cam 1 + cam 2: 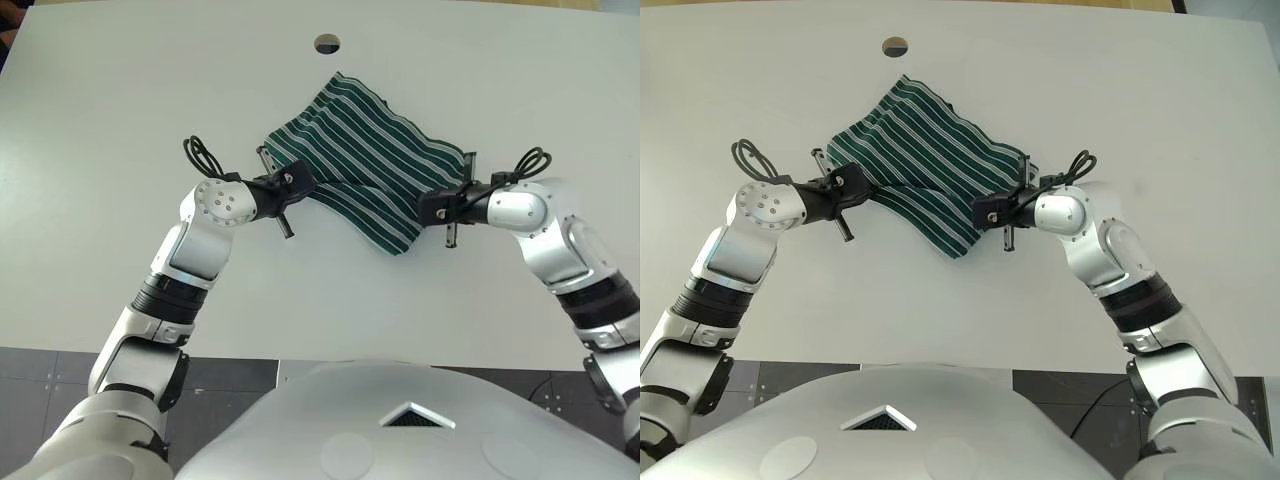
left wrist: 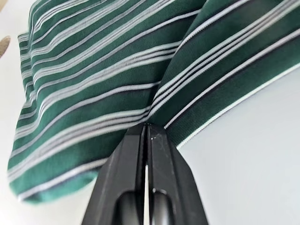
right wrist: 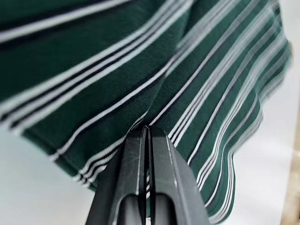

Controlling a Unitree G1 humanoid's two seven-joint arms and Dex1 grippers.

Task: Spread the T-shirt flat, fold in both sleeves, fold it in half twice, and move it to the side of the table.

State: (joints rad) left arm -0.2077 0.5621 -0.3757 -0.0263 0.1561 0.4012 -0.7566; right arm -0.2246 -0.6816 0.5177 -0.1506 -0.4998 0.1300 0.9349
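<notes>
From the head we look forward and down on the T-shirt through two eyes that share the table around it, while our wrist cameras sit close against the T-shirt's near edge, one from each side.

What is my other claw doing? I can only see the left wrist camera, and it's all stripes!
Observer: The right gripper is shut on the T-shirt, on the side opposite the left gripper.
Operator: Is the shirt spread out big?
Observer: No, it's a folded-up diamond, with one corner pointing back at the robot.
Operator: Is it at the side of the table yet?
Observer: No, it sits around the middle of the table.
</notes>
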